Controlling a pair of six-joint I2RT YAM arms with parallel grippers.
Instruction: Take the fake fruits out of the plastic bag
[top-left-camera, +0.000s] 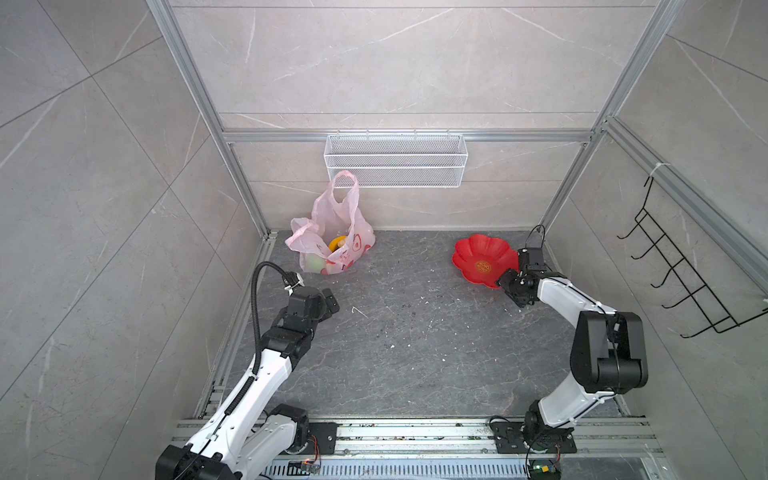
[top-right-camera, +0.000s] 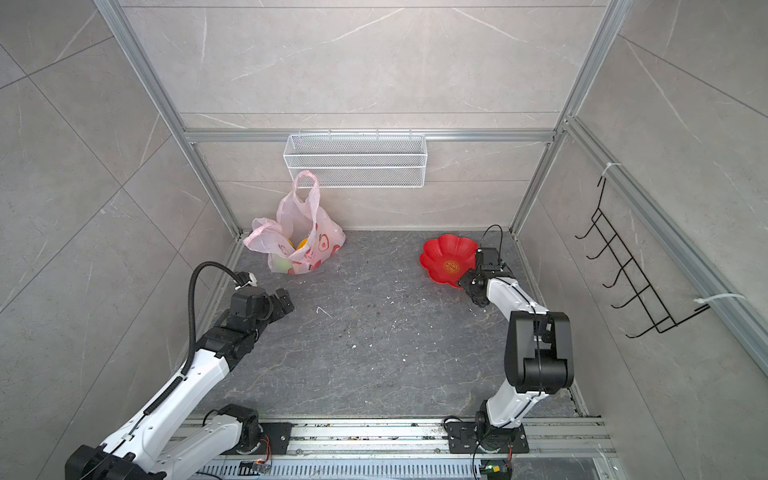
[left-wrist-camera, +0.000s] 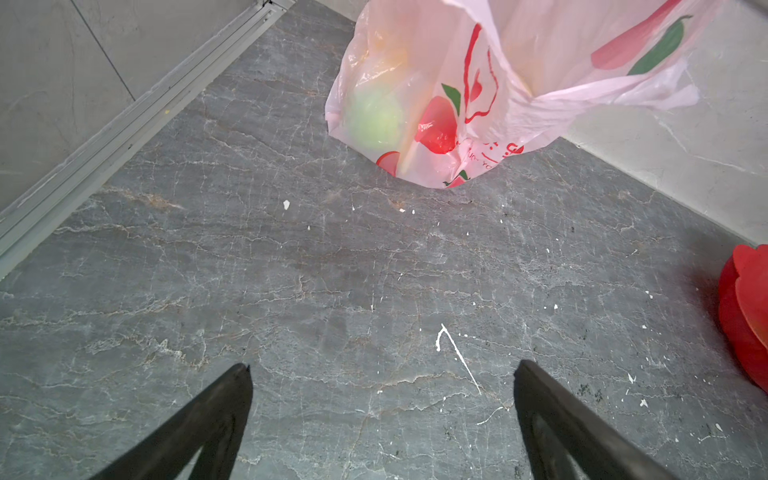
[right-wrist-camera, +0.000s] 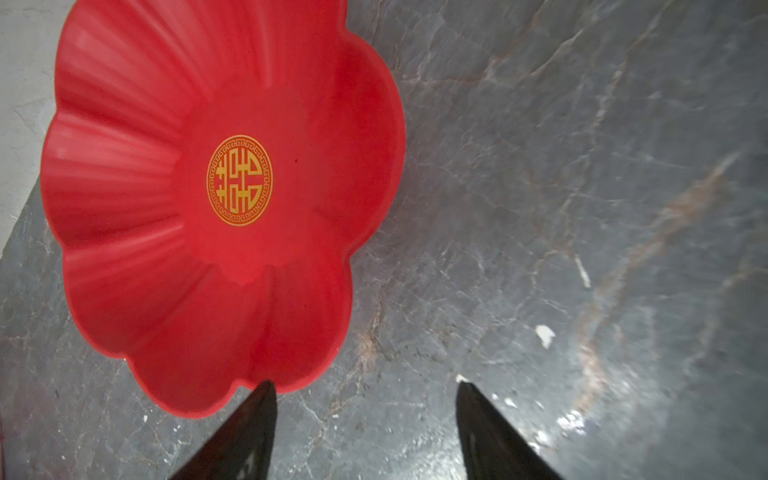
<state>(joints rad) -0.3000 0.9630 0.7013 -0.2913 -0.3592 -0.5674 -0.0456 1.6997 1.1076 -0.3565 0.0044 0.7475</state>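
Seemingly empty, left gripper (left-wrist-camera: 382, 365) and right gripper (right-wrist-camera: 366, 384) gape.

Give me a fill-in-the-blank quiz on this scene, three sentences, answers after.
The fake fruits lie ____ the plastic bag.
The flower-shaped dish is coloured ____.
The left pincer is ____, holding nothing.
Answers: inside; red; open.
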